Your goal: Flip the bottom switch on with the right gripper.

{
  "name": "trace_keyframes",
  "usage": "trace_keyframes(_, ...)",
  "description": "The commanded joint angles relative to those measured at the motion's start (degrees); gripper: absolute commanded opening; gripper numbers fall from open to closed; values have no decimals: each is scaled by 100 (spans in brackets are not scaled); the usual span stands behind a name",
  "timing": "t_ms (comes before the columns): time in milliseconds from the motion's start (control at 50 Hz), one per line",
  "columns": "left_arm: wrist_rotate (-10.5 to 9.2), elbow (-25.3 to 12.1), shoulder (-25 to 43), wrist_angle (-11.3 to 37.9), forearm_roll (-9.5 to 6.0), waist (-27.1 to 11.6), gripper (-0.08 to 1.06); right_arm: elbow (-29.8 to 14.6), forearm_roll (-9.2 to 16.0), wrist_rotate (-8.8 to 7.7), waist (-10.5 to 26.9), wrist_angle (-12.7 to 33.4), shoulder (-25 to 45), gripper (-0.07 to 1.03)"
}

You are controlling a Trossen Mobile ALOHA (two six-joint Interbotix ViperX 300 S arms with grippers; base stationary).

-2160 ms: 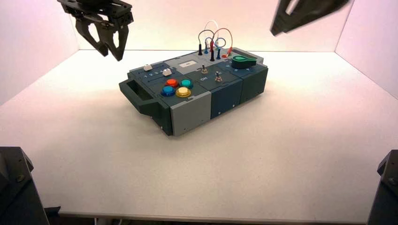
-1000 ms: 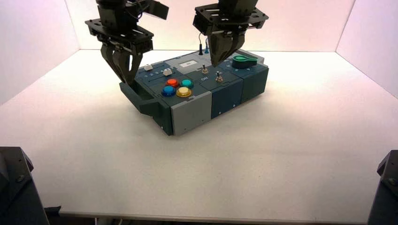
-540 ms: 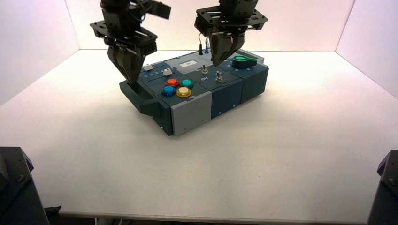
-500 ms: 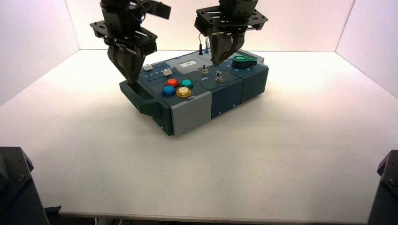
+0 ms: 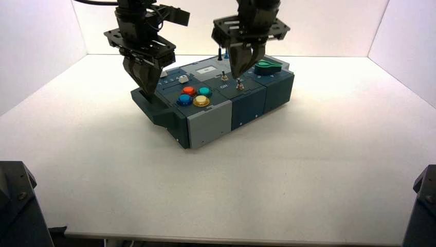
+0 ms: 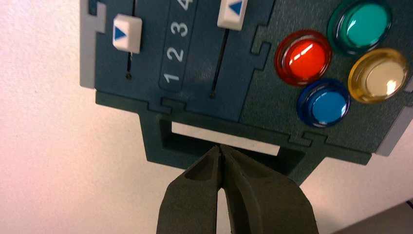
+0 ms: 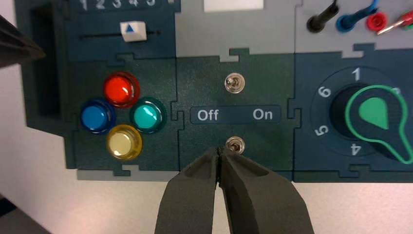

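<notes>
Hovering over the box [image 5: 216, 103], which sits angled on the white surface [image 5: 288, 175], both arms reach down from the far side. Nearest the camera on the box top is the cluster of four round buttons: the blue button [image 5: 184, 99] and yellow button [image 5: 201, 101] in front, the red button [image 5: 188, 91] and green button [image 5: 204, 92] behind them.

Just beside that cluster, on the navy panel, stands the bottom switch [image 7: 235, 144], the toggle nearer the box's front face. The right gripper [image 7: 219, 155] hangs directly at it with its fingers pinched together, tips apparently touching the lever's side toward the "Off" lettering; whether they truly make contact is hard to judge. The lever's own position is not plain. Across the "Off / On" label [image 7: 235, 115] sits the top switch [image 7: 233, 83].

The left gripper [image 6: 221, 153], fingers likewise pressed closed on nothing, points at the handle [image 6: 224, 146] on the box's left end, near the two white sliders [image 6: 127, 33].

Farther back, the green knob [image 7: 377, 119] lies right of the switches, with the wire plugs [image 7: 348, 19] beyond.
</notes>
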Motion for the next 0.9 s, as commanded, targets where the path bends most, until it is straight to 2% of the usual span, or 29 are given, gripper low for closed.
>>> trace_keyframes(20, 0, -79, -88, -114, 0, -44, -3, -132, -9, 9, -9, -79, 70, -2)
trace_keyframes(240, 0, -88, -35, -229, 0, -44, -3, -114, 0, 26, -18, -193, 193, -2)
trace_keyframes(660, 0, -185, 255, -123, 9, -44, -3, -132, -9, 26, -97, -211, 149, -2)
trace_keyframes(900, 18, -202, 281, -132, 0, -44, -3, -105, -9, 26, -299, -211, 62, -2)
